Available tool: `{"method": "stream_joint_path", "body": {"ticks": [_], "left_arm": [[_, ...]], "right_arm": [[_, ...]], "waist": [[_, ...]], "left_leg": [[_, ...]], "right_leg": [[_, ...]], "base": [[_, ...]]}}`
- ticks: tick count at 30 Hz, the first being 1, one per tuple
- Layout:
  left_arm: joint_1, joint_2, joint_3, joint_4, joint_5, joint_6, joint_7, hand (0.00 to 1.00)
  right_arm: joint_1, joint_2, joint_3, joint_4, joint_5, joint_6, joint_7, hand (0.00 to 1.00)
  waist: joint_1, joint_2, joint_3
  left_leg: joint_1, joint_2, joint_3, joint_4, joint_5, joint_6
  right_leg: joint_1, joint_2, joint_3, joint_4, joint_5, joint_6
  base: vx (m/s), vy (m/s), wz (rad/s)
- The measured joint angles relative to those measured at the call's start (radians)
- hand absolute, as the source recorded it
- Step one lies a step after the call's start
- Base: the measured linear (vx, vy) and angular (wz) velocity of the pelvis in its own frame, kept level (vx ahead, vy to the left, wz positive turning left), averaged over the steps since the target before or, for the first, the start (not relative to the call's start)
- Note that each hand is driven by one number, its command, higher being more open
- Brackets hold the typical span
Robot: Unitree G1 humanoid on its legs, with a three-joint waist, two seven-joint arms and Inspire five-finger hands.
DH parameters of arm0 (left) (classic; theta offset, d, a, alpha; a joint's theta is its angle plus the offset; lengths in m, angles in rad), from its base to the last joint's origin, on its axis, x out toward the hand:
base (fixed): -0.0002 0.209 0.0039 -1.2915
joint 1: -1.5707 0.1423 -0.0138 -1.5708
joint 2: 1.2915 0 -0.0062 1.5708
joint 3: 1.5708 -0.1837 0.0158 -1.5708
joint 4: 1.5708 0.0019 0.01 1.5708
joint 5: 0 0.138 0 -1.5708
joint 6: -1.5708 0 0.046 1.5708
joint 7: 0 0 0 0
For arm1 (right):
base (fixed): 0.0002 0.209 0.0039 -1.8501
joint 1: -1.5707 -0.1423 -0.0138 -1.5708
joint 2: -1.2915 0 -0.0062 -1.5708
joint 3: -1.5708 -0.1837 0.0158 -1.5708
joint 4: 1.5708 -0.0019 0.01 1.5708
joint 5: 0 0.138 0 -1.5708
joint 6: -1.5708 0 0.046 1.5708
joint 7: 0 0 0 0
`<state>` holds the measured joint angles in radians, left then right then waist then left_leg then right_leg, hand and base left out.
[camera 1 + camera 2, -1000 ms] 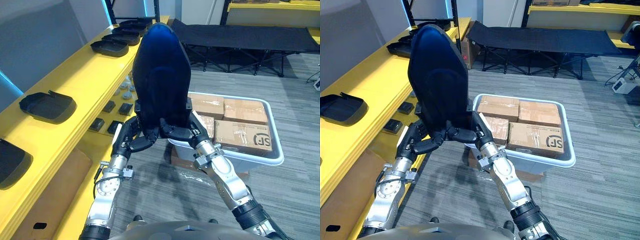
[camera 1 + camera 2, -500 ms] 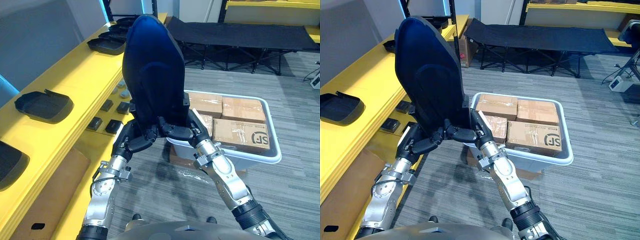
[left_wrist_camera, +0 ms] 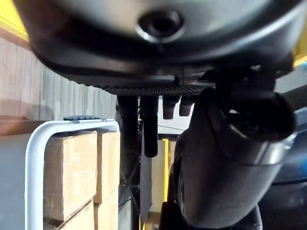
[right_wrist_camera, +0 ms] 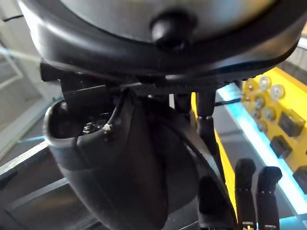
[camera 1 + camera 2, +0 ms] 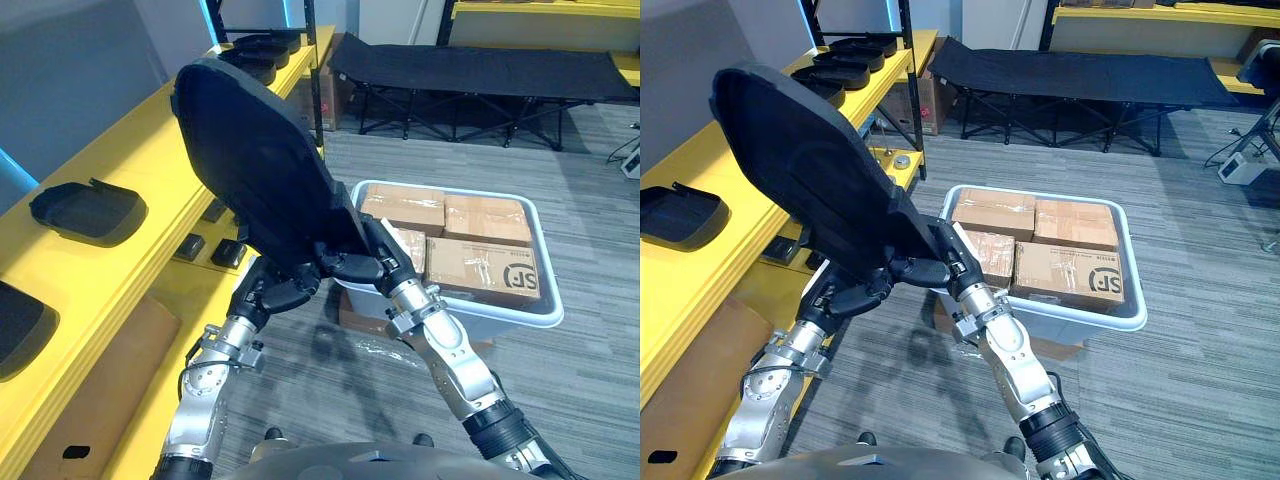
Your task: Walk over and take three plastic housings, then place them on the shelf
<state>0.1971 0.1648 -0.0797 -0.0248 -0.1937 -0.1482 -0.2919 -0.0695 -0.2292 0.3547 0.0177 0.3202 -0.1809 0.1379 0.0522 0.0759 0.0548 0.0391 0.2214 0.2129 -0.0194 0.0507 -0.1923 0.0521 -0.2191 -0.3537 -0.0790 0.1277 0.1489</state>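
A big black plastic housing (image 5: 255, 165) is gripped at its lower end by the left robot hand (image 5: 272, 296) and the right robot hand (image 5: 362, 262), with fingers curled round it. It is leaned over above them, towards the yellow shelf (image 5: 140, 170) to their left.

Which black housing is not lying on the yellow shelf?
The big tilted housing, held between left hand and right hand; the other housings rest on the shelf.

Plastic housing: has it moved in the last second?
Yes. The plastic housing tipped from upright to leaning left, top toward the yellow shelf, away from the white bin. The left robot hand and right robot hand grip its lower end.
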Motion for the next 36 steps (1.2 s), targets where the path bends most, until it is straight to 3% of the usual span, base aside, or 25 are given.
{"method": "stream_joint_path", "body": {"ticks": [6,12,21,29,36], "left_arm": [[0.013,0.005,-0.001,-0.004,-0.115,-0.003,0.000,1.00],[0.040,0.001,0.061,-0.007,-0.198,-0.005,-0.043,1.00],[0.049,0.005,0.140,-0.021,-0.186,0.022,-0.089,1.00],[0.049,0.002,0.189,-0.020,-0.421,0.011,-0.163,1.00],[0.036,-0.081,0.210,-0.045,-0.599,-0.031,-0.204,1.00]], "right_arm": [[0.000,0.002,-0.007,-0.018,-0.001,-0.010,-0.056,0.00],[-0.004,0.063,-0.088,-0.024,0.001,-0.093,-0.090,0.00],[-0.005,0.068,-0.111,-0.047,0.001,-0.097,-0.105,0.00],[-0.003,0.069,-0.116,-0.047,0.000,-0.097,-0.103,0.00],[0.021,0.082,-0.114,-0.046,0.000,-0.097,-0.100,0.00]], "waist": [[0.000,0.000,0.000],[-0.001,0.001,0.000],[0.002,0.003,0.000],[0.003,0.008,0.001],[0.002,0.009,0.001]], "left_leg": [[0.000,0.000,0.000,0.000,0.000,0.000],[0.001,0.000,0.001,0.000,0.000,0.000],[0.001,0.000,0.003,0.000,-0.001,0.001],[0.001,0.000,0.003,0.000,-0.001,0.001],[0.002,0.000,0.002,0.000,-0.001,0.001]], "right_leg": [[0.000,0.000,0.000,0.000,0.000,0.000],[0.000,0.000,0.000,0.000,0.000,0.000],[-0.001,0.000,0.000,0.000,0.000,-0.001],[-0.001,0.000,0.000,0.000,0.000,-0.001],[0.001,-0.001,-0.002,0.000,0.000,-0.001]], "base": [[0.00,0.000,0.00],[0.00,0.000,0.00],[0.00,0.000,0.00],[0.00,0.000,0.00],[0.00,0.000,0.00]]}}
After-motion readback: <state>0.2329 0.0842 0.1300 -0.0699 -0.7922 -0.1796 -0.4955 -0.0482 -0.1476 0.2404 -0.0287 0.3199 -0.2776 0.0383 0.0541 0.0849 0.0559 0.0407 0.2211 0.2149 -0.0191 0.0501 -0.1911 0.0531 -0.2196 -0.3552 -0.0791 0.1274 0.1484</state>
